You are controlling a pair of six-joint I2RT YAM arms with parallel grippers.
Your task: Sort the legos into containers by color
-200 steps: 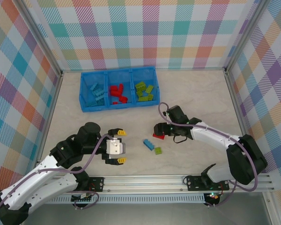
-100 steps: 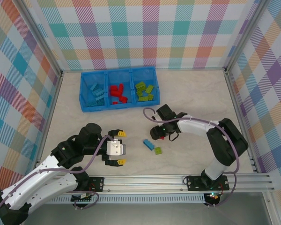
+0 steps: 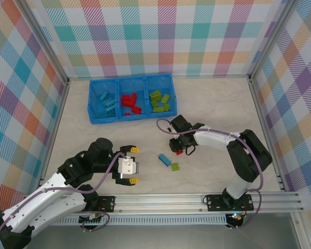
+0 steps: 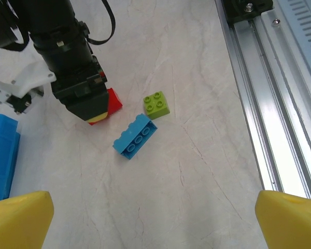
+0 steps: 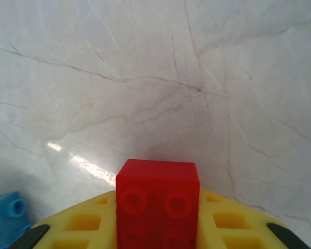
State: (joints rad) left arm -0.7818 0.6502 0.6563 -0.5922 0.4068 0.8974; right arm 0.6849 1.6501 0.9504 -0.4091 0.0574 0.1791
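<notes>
Nearly done: blue tray [image 3: 129, 119] holds colour-sorted legos [image 3: 128, 99]. Right gripper [image 3: 178, 147] pinches red brick [image 5: 157, 194]; left gripper [image 3: 133, 163] spread, empty. Light-blue brick [image 4: 135, 136] and lime brick [image 4: 156, 104] lie unsorted on tabletop [image 3: 217, 104].

Top camera looks down from behind; both nearer wrist cameras share the red brick [image 5: 158, 187].

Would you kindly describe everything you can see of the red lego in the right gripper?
The red lego is a glossy, plastic-looking brick with round studs on top. The right gripper has its jaws shut on it, yellow pads at either side. It sits low over the pale marbled table; whether it touches is unclear. A blue lego lies nearby, apart.
</notes>
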